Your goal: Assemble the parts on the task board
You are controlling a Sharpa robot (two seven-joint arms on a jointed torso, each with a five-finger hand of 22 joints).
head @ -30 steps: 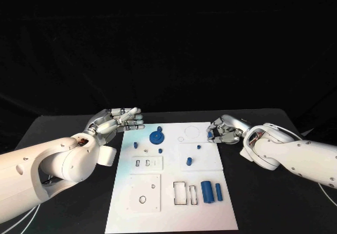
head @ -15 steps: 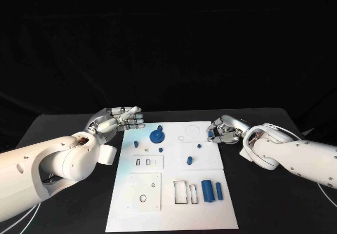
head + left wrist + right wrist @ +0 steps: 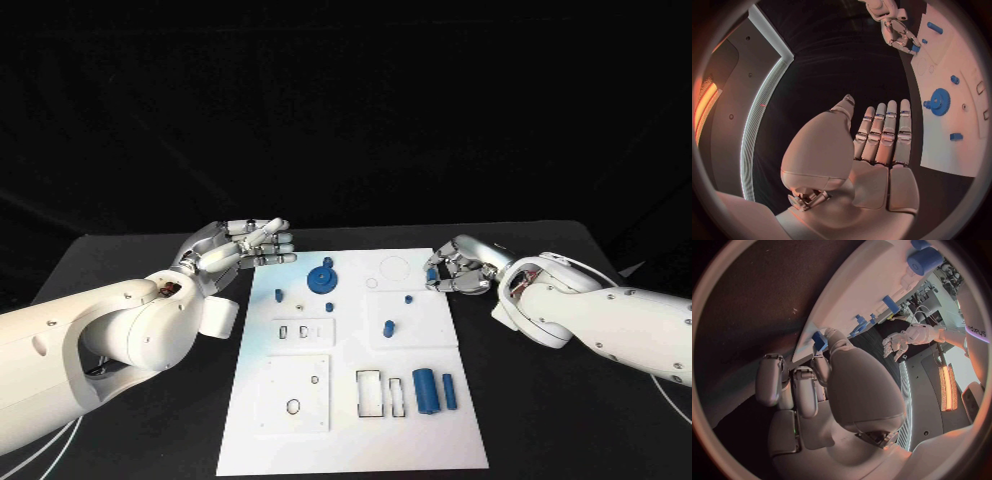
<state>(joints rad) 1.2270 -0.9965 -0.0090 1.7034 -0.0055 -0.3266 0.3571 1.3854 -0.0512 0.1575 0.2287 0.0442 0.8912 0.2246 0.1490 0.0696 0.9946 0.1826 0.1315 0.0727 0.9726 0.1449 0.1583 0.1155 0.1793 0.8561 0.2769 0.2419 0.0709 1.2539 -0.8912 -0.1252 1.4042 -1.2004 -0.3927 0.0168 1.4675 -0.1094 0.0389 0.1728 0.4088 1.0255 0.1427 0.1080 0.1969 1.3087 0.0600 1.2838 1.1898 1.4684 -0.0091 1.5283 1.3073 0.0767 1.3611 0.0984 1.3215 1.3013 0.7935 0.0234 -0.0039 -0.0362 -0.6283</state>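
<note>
The white task board [image 3: 346, 440] lies in the middle of the black table. On its far part stands a blue gear [image 3: 325, 280] with several small blue pieces near it. A thick blue cylinder [image 3: 426, 388] and a thinner one [image 3: 449, 392] lie at its near right. My right hand [image 3: 462, 266] hovers at the board's far right edge and pinches a small blue part [image 3: 436, 276], which also shows at its fingertips in the right wrist view [image 3: 819, 340]. My left hand [image 3: 238, 250] is just off the board's far left corner, fingers straight and holding nothing.
Rectangular slots [image 3: 382, 395] and round holes [image 3: 294, 408] mark the board's near half. Bare black table lies to both sides of the board. In the left wrist view the gear [image 3: 939, 99] sits beyond my left fingers [image 3: 886, 130].
My left hand's fingers have not moved. The right hand stays almost still with the small blue part in its pinch.
</note>
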